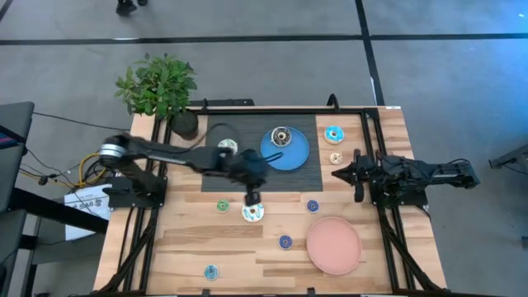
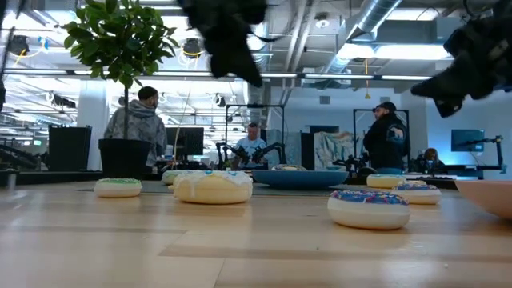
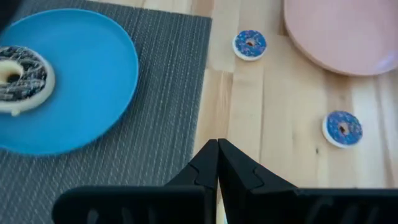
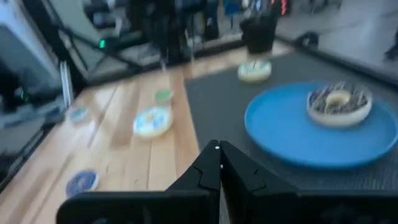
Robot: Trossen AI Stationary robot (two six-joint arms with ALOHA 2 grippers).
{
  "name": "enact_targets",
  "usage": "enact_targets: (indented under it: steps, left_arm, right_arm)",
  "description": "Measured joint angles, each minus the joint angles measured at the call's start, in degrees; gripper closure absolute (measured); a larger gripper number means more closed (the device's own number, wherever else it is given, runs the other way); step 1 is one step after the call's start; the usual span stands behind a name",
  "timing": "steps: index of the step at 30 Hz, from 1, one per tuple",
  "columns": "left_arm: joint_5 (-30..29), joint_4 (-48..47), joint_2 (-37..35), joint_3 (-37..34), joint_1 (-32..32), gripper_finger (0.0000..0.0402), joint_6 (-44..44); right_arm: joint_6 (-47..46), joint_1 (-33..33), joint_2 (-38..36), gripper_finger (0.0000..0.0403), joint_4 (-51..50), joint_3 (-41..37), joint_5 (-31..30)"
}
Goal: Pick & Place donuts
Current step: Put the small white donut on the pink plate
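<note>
Several toy donuts lie flat about the table. A dark brown donut (image 1: 281, 136) rests on the blue plate (image 1: 295, 155). A white one (image 1: 228, 146) sits on the grey mat. A turquoise donut (image 1: 333, 134) and a tan one (image 1: 336, 157) lie to the mat's right. On the wood are a white-green donut (image 1: 253, 213), a small green one (image 1: 223, 205), two blue ones (image 1: 313, 206) (image 1: 285, 242) and a small turquoise one (image 1: 211, 271). My left gripper (image 1: 252, 196) is shut and raised above the white-green donut (image 2: 213, 186). My right gripper (image 1: 337, 173) is shut near the tan donut.
The pink plate (image 1: 334, 245) lies on the near right of the table. A potted plant (image 1: 161, 87) stands at the far left corner. The grey mat (image 1: 216, 169) covers the far middle. People stand in the room beyond the far edge.
</note>
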State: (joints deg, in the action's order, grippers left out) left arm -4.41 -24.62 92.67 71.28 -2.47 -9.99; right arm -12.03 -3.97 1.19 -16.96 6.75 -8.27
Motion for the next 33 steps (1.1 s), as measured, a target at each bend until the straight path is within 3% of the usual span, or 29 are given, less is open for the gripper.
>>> enact_targets:
  steps: [4, 8, 16, 20, 23, 26, 28, 33]
  left_arm:
    - [-1.0, 11.9, -12.1, -15.3, -1.9, 0.0401, -3.2]
    - [-2.2, 19.1, -23.2, -27.4, -2.9, 0.0401, -4.2]
    - [-3.2, 22.4, -43.5, -41.0, -2.9, 0.0401, -4.8]
    - [-4.0, 21.9, -51.5, -44.0, -2.8, 0.0401, -4.1]
    - [-4.2, 21.1, -55.7, -45.0, -2.7, 0.0401, -2.3]
    - [-4.4, 19.5, -58.6, -45.3, -2.7, 0.0401, -1.1]
    - [-4.6, 18.1, -59.9, -45.3, -2.7, 0.0401, -0.7]
    - [-5.0, 16.7, -60.8, -45.3, -2.7, 0.0401, -0.1]
  right_arm:
    - [0.5, 0.0, 1.6, 0.0403, 11.5, 0.0, -3.6]
    - [3.1, 0.0, 9.6, 0.0403, 22.0, 0.4, -8.3]
    - [0.0, 0.0, 36.0, 0.0403, 19.7, 13.9, -17.3]
    - [-8.5, 1.0, 48.5, 0.0403, -0.7, 27.6, -27.4]
    - [-22.9, 5.4, 56.5, 0.0403, -23.6, 38.6, -29.2]
    - [-36.0, 11.6, 62.4, 0.0403, -42.0, 45.3, -24.9]
    - [-39.1, 15.6, 64.7, 0.0402, -49.0, 46.6, -20.7]
    - [-38.5, 24.8, 66.5, 0.0370, -51.6, 44.1, -5.6]
